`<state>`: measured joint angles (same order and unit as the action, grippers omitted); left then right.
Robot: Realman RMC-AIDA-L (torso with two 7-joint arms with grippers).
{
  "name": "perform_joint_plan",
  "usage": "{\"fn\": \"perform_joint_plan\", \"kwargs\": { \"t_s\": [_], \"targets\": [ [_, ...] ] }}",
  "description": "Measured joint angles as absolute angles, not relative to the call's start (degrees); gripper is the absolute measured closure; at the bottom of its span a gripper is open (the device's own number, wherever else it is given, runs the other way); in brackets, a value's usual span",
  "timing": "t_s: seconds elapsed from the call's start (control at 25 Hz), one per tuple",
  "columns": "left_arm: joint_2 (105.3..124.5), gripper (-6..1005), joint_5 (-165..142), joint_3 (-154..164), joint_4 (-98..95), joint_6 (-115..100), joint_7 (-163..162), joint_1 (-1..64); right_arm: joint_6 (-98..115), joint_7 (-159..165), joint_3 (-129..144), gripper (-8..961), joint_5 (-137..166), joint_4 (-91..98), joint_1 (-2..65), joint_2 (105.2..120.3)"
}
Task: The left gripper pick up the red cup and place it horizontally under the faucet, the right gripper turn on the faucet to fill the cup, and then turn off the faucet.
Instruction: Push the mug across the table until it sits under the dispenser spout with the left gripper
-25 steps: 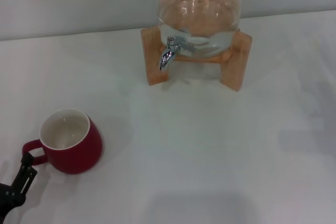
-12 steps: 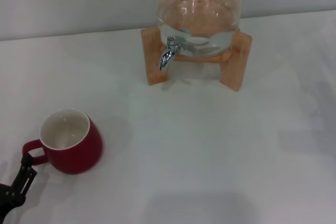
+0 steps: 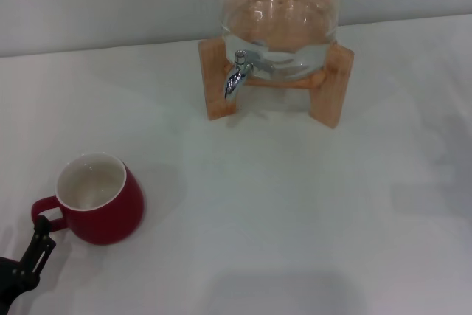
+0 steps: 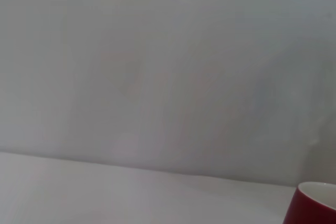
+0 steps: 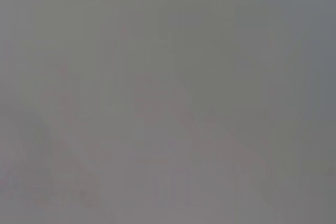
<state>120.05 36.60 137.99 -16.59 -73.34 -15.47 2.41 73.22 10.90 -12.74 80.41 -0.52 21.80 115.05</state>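
The red cup (image 3: 99, 201) stands upright on the white table at the near left, its white inside empty and its loop handle pointing to the left. My left gripper (image 3: 37, 250) shows as a black part at the bottom left corner, just in front of the handle. A corner of the red cup (image 4: 315, 205) also shows at the edge of the left wrist view. The chrome faucet (image 3: 236, 75) sticks out of a clear glass jar (image 3: 279, 23) at the back middle, with its spout curving down. My right gripper is out of view.
The jar rests on a wooden stand (image 3: 221, 82) with water in its lower part. The white table (image 3: 295, 204) spreads between the cup and the stand. A pale wall rises behind the jar. The right wrist view is a plain grey blur.
My left gripper has stayed where it was, beside the cup's handle. The cup and the faucet have not moved.
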Motion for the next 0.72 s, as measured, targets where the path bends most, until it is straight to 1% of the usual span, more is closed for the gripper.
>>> {"fn": "perform_joint_plan", "kwargs": {
  "t_s": [0.72],
  "targets": [
    [119.92, 127, 36.51, 138.70, -16.20, -73.22, -15.24, 2.99, 73.21, 10.90, -12.74, 294, 80.51, -0.53, 21.79, 115.05]
  ]
}}
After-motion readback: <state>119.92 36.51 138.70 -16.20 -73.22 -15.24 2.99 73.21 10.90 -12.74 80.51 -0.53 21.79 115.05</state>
